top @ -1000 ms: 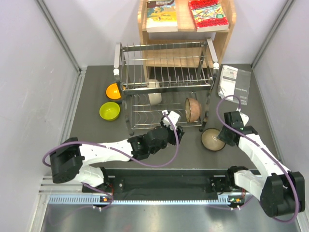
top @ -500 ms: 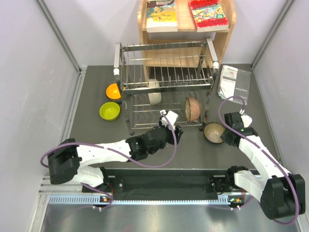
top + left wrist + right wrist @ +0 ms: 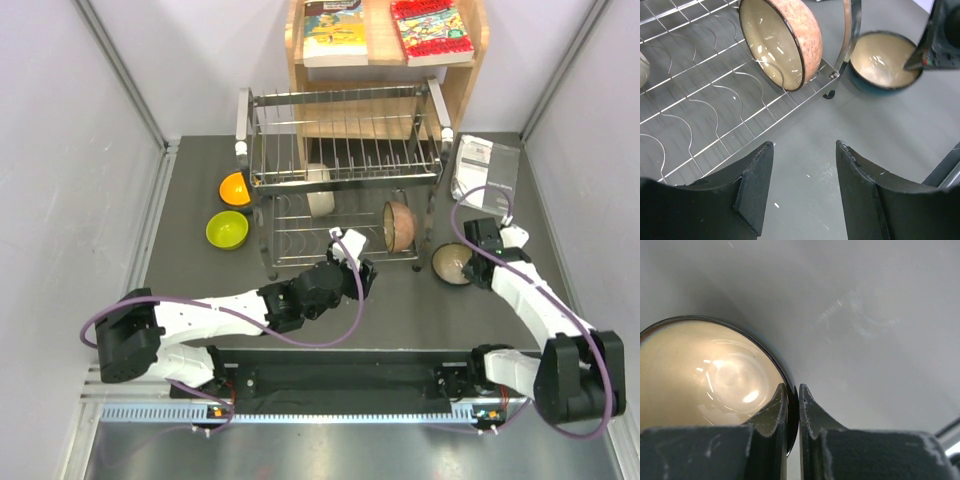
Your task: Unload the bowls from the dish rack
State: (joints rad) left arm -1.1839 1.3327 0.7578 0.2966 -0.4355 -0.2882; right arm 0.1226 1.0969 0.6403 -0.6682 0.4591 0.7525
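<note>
The silver wire dish rack (image 3: 345, 180) stands mid-table. A pinkish-tan bowl (image 3: 399, 226) stands on edge in its lower tier, also in the left wrist view (image 3: 782, 40). A cream-white bowl (image 3: 320, 190) stands further back in the rack. My right gripper (image 3: 470, 262) is shut on the rim of a teal-blue bowl with cream inside (image 3: 452, 263), right of the rack; its rim sits between the fingers in the right wrist view (image 3: 715, 375). My left gripper (image 3: 352, 262) is open and empty at the rack's front edge. Orange (image 3: 235, 188) and lime-yellow (image 3: 227, 230) bowls sit left of the rack.
A wooden shelf (image 3: 385, 60) with books stands behind the rack. A paper leaflet (image 3: 487, 172) lies at the back right. White walls close both sides.
My right gripper has carried the teal-blue bowl away from me, toward the rack's right side. My left gripper has edged slightly toward the rack, still open.
</note>
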